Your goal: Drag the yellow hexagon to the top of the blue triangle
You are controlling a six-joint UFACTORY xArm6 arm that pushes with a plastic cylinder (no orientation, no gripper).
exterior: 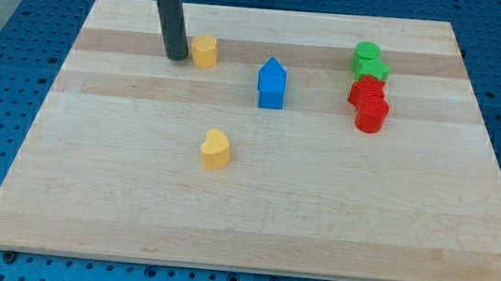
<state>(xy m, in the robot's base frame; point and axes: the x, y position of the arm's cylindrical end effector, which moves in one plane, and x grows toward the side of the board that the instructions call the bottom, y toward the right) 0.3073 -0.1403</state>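
Observation:
The yellow hexagon [205, 51] sits near the view's top, left of centre. My tip [176, 58] stands just to its left, close to or touching its side. The blue triangle block [272, 83] stands to the right of the hexagon and slightly lower in the view, a block's width or so apart from it. The rod rises from the tip toward the view's top edge.
A yellow heart-shaped block [216, 148] lies lower, near the board's middle. At the right stand a green cylinder [366, 53], a green star-like block [371, 70], a red star-like block [366, 92] and a red cylinder [372, 115], clustered together. The wooden board [242, 223] ends in blue pegboard all round.

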